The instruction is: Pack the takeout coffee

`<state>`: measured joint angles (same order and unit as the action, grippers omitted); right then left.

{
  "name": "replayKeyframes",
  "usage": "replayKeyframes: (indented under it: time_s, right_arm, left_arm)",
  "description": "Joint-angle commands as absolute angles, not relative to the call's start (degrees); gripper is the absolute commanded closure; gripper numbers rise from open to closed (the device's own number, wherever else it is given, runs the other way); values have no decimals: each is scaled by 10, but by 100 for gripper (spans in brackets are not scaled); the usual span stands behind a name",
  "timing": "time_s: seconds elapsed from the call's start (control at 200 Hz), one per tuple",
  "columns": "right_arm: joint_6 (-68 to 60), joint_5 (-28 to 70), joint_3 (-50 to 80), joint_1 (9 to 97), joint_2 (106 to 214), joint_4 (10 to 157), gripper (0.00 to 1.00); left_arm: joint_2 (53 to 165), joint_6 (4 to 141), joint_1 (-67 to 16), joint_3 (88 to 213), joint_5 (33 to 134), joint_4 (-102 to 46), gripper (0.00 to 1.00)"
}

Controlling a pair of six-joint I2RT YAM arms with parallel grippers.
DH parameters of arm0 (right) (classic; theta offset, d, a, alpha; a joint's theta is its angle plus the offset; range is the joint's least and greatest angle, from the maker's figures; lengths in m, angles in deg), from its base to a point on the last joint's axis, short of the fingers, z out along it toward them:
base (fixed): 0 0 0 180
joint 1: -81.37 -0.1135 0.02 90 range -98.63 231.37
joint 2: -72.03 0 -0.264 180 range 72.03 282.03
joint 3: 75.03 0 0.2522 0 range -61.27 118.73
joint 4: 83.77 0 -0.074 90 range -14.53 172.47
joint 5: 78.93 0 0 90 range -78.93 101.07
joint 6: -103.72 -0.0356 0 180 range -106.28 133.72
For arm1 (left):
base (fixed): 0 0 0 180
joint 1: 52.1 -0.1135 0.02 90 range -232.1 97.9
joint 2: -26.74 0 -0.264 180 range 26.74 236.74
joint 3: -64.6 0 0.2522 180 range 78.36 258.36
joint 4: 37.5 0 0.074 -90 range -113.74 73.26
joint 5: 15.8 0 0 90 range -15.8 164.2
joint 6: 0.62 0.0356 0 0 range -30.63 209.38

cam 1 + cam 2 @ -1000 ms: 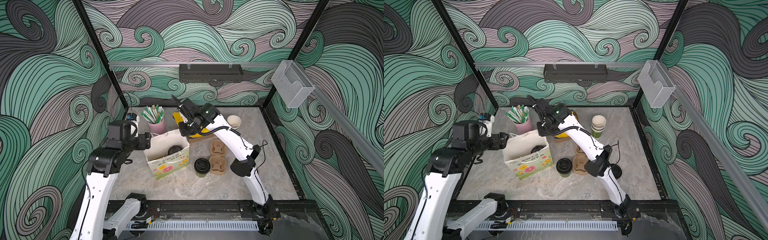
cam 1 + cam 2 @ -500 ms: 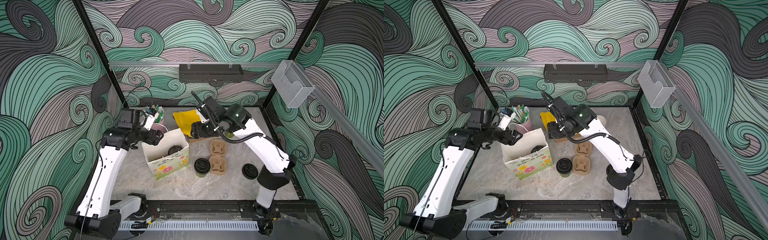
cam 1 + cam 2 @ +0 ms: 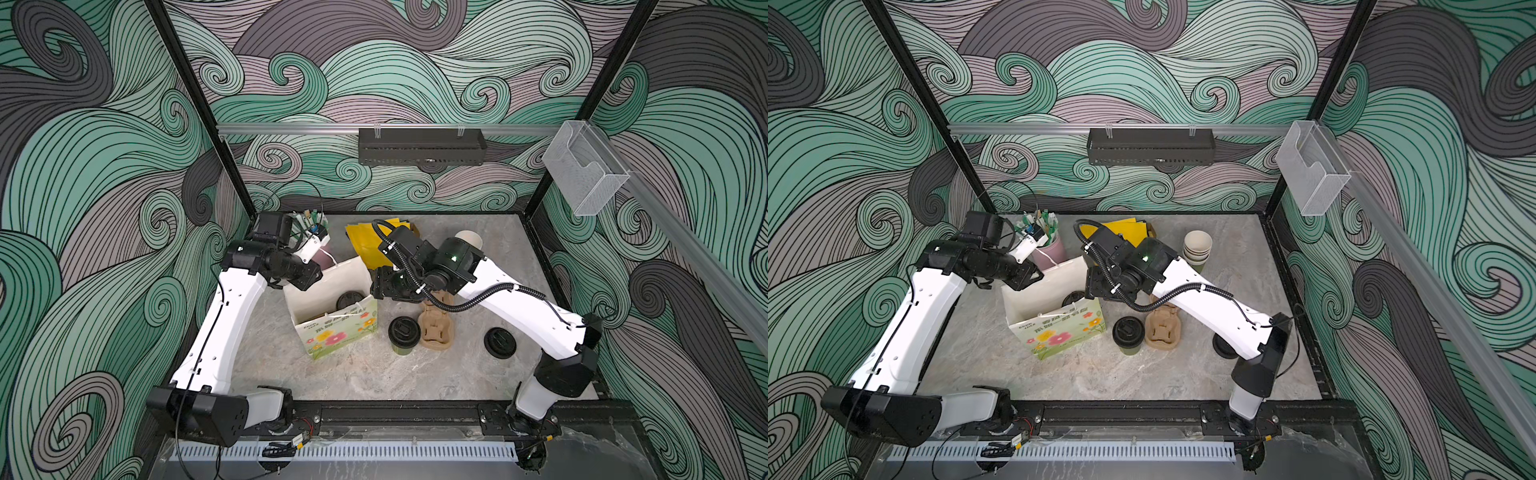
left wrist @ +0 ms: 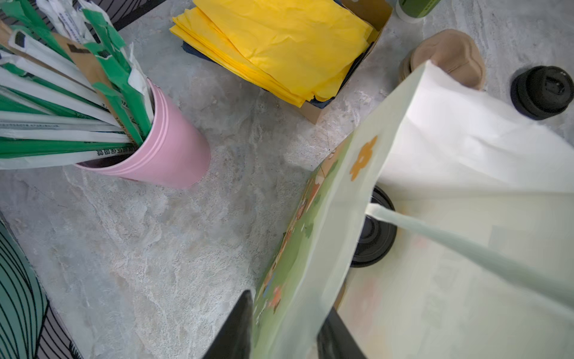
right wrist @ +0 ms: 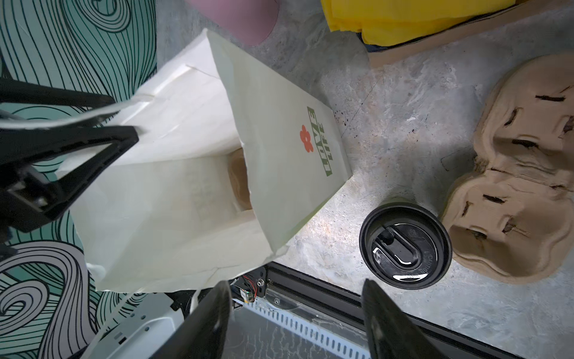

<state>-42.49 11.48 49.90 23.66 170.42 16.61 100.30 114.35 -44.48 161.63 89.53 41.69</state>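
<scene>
Right pincer has pulled back off the paper bag, jaws wide and empty; takeout coffee stands upright near and below it, beside the cup carrier. Left pincer has swung in, closing on the bag's rim.

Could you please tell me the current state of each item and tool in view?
paper bag: standing open, rim not yet pinched.
takeout coffee: upright, lidded, outside the paper bag.
left tool: part open, closing on the paper bag's rim.
right tool: open, empty.
loose lid: lying flat, on no cup.
cup stack: upright, lidless.
cup carrier: empty.
</scene>
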Motion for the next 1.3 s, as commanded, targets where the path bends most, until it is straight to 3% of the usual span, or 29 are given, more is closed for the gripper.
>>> replayKeyframes:
  time_s: [0.0, 0.1, 0.165, 0.525, 0.85, 0.935, 1.081, 1.176, 1.241, 1.296]
  right_arm:
    - [-506, 102, 500, 232, 1713, 172, 35]
    - [-507, 76, 497, 235, 1702, 167, 33]
    - [-499, 65, 492, 240, 1689, 166, 33]
    - [-428, 64, 447, 337, 1617, 149, 33]
    - [-364, 57, 470, 419, 1641, 123, 32]
    - [-353, 54, 462, 431, 1647, 123, 32]
    - [-319, 20, 451, 437, 1657, 117, 31]
    - [-294, 13, 446, 438, 1667, 118, 31]
    - [-284, 17, 448, 438, 1676, 117, 30]
    - [-280, 22, 455, 438, 1686, 117, 30]
  left_arm:
    - [997, 1138, -448, 1630, 906, 425, 82]
    - [985, 1112, -448, 1623, 919, 417, 97]
    - [976, 1088, -448, 1617, 920, 408, 100]
    - [940, 907, -448, 1579, 900, 382, 100]
    - [879, 716, -449, 1505, 907, 350, 100]
    - [871, 688, -448, 1493, 911, 346, 78]
    - [868, 677, -448, 1504, 895, 352, 55]
    - [872, 690, -448, 1523, 873, 370, 45]
    - [878, 705, -448, 1537, 859, 395, 29]
    - [884, 721, -449, 1549, 846, 422, 25]
